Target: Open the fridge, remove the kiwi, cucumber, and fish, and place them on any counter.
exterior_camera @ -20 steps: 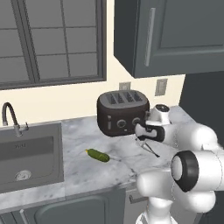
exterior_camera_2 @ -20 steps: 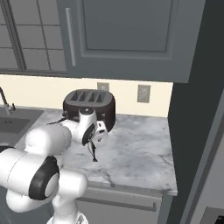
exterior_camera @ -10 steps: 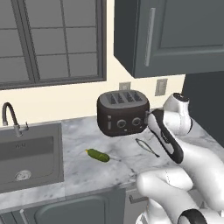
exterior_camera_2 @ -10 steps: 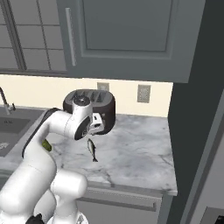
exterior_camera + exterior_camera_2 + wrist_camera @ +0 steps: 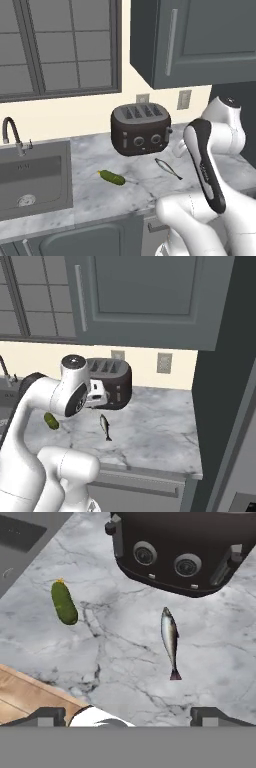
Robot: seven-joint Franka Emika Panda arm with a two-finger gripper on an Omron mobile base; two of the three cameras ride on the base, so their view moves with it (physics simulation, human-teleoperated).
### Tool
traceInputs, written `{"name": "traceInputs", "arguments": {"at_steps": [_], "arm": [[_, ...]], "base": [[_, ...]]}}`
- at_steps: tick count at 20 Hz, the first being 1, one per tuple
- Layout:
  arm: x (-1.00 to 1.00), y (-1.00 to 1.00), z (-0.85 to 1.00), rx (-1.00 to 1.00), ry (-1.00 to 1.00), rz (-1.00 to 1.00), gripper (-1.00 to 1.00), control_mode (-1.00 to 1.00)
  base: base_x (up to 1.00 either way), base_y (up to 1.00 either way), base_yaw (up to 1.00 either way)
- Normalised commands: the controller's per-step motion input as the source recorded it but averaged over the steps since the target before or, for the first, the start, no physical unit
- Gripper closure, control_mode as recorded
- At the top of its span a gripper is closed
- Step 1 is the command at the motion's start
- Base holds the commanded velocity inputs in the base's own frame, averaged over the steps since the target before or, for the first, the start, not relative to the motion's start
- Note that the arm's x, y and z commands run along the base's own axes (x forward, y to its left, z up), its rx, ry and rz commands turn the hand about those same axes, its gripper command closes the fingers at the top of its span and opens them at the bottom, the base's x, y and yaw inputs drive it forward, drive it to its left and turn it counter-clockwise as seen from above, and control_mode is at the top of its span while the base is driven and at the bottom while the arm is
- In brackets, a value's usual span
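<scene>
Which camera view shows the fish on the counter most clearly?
The hand view: the fish lies unobstructed near the middle, head toward the toaster, tail fin distinct. In the left base view the fish is small and close beside the white arm. In the right base view the fish is small but unobstructed.

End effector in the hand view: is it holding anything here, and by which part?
Nothing is held. The end effector is open above the counter, with the fish lying free on the marble.

Cream wall [image 5: 100, 107] backs the room, a dark-framed window [image 5: 60, 47] at ten o'clock, dark grey wall cabinets [image 5: 200, 40] at one o'clock, two outlets [image 5: 184, 99] beneath.
</scene>
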Motion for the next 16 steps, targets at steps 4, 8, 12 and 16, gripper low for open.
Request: {"name": "traceInputs", "arguments": {"at_steps": [4,8,12,16], "arm": [[-0.56,0.16,0.56,-0.01,0.01,-0.14,-1.00,-1.00],[-0.53,0.11,0.44,-0.01,0.01,-0.14,-1.00,-1.00],[-0.45,0.00,0.31,0.00,0.01,-0.09,-1.00,-1.00],[-0.59,0.00,0.30,0.00,0.00,-0.09,-1.00,-1.00]], "base": [[0.00,0.00,0.00],[0.00,0.00,0.00],[0.00,0.00,0.00],[0.00,0.00,0.00]]}}
